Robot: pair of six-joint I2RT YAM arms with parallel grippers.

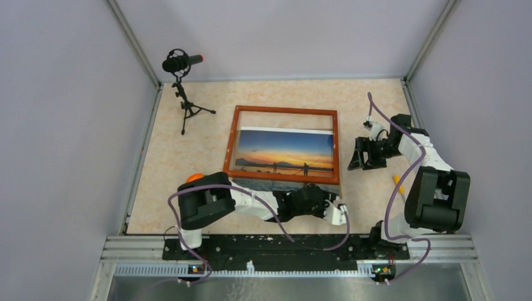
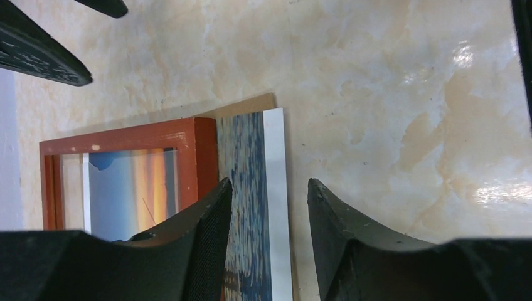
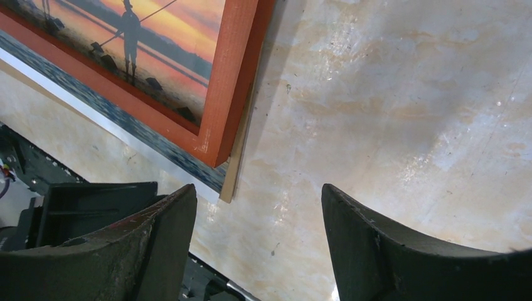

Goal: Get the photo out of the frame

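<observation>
Photo look: the photo point(image 1: 285, 150) is a sunset print with an orange sky, blue water, two small dark figures and a thin white margin.
Photo place: it lies flat under the frame point(image 1: 283, 111), offset toward the arms. Its near strip of water and margin stick out past the frame's near border.
Frame: thin reddish-brown wood, flat in the middle of the table point(image 1: 175, 157).
Backing board point(image 2: 251, 103): a brown edge shows just beyond the photo's margin.
Left gripper point(image 2: 268, 188): jaws apart above the protruding strip, grasping nothing.
Right gripper point(image 3: 258, 188): jaws wide apart over bare table, just beside the frame's near right corner, holding nothing.
</observation>
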